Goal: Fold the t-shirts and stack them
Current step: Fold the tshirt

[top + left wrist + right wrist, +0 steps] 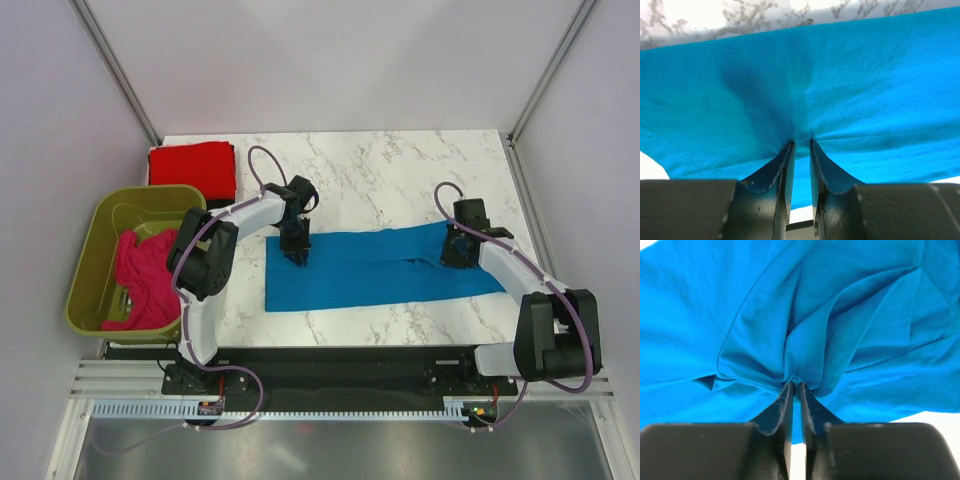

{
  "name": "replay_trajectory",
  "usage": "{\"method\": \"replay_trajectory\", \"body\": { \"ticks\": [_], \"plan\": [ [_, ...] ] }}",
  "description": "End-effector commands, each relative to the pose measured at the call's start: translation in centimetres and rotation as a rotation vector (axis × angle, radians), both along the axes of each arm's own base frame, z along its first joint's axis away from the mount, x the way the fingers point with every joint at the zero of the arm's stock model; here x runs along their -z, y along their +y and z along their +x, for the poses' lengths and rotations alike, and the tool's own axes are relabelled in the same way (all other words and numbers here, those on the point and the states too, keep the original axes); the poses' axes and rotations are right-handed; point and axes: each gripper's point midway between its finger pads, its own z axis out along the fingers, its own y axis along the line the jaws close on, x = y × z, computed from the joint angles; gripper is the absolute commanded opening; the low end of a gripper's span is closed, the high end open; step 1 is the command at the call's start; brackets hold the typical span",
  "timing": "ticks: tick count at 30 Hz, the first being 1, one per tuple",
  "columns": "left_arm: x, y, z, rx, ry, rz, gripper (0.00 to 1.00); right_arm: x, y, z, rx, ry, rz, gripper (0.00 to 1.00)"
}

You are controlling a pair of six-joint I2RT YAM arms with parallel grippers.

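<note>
The bright blue t-shirt (380, 270) lies on the marble table as a long band, folded lengthwise. My left gripper (296, 252) stands on its left end. In the left wrist view the cloth (840, 75) puckers into the narrow gap at the fingertips of this gripper (801, 142). My right gripper (455, 255) is at the shirt's right end. There its jaws (795, 384) are almost together, pinching a bunched fold of blue cloth (740, 300). The red t-shirt (192, 170) lies folded at the back left. The magenta t-shirt (145, 275) is crumpled in the tub.
The olive-green tub (100, 225) stands on the table's left side, beside the left arm. White walls and metal posts close in the table at the back and both sides. Bare marble (400, 170) shows behind the blue shirt.
</note>
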Motion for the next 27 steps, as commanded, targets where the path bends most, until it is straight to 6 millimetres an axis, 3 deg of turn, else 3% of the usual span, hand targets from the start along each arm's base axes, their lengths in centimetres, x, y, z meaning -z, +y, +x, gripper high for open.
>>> {"method": "replay_trajectory", "body": {
  "ticks": [1, 6, 10, 15, 20, 27],
  "plan": [
    [0.7, 2.3, 0.6, -0.005, -0.023, 0.109, 0.27, -1.2, 0.1, 0.8, 0.059, -0.058, 0.018, 0.25],
    [-0.1, 3.2, 1.6, -0.003, -0.059, 0.163, 0.27, -3.4, -1.5, 1.7, 0.147, -0.086, -0.045, 0.30],
    [-1.1, 3.4, 2.5, -0.016, -0.085, 0.166, 0.27, -5.1, -2.0, 3.9, 0.157, -0.126, -0.074, 0.30],
    [-3.2, 2.1, 2.8, -0.003, -0.122, 0.092, 0.27, -4.0, -1.5, 5.6, 0.152, -0.098, -0.062, 0.28],
    [-6.3, 0.2, 2.3, 0.029, -0.179, -0.012, 0.27, -2.6, -1.3, 4.8, 0.182, -0.073, -0.036, 0.29],
    [-8.1, -0.8, 1.2, 0.040, -0.196, -0.109, 0.28, -0.6, 0.6, 2.1, 0.225, -0.058, 0.093, 0.29]
  ]
}}
